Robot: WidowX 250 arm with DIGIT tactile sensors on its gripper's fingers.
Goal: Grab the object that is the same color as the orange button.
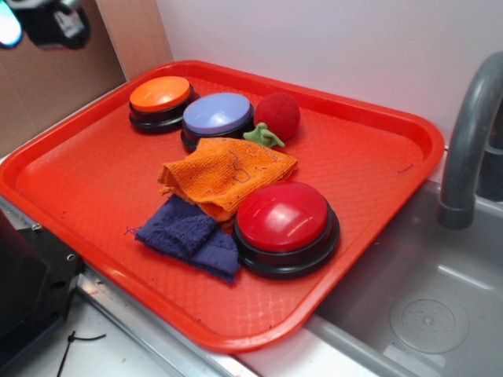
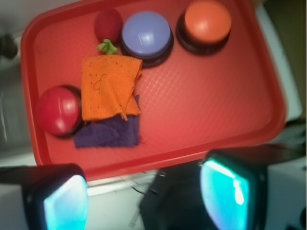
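While the gripper [image 2: 144, 191] hangs high over the near edge of the tray [image 2: 230, 129], everything turns on one offset.
Key relation: in the wrist view the orange rag [image 2: 108, 86] lies ahead of the fingers and off toward the left finger [image 2: 64, 203], well apart from both, so my judgement is that the move must carry forward, leftward in that view, and down.
Rag position: mid-tray, between the lavender button [image 1: 218, 115] and the red button [image 1: 283, 217], touching or nearly touching each; one edge overlaps the blue rag [image 1: 189, 233].
Rag axis: roughly square; in the wrist view its slightly longer side runs away from the camera, about in line with the way the gripper points.
Rag shape: rumpled, with a raised fold on the edge away from the red button, which looks the easiest place to pinch.
Colour match: the orange button [image 1: 160, 94] sits at the far corner, beside the lavender one; the rag shares its colour.
Gripper state: fingers spread wide with nothing between them, only the tray edge and counter showing in the gap.
Exterior view: only a blurred dark part of the arm [image 1: 55, 22] shows at the top left, far above the tray.
Hazards: the blue rag under the overlap could lift too; a small red ball [image 1: 277, 114] sits just beyond the rag.
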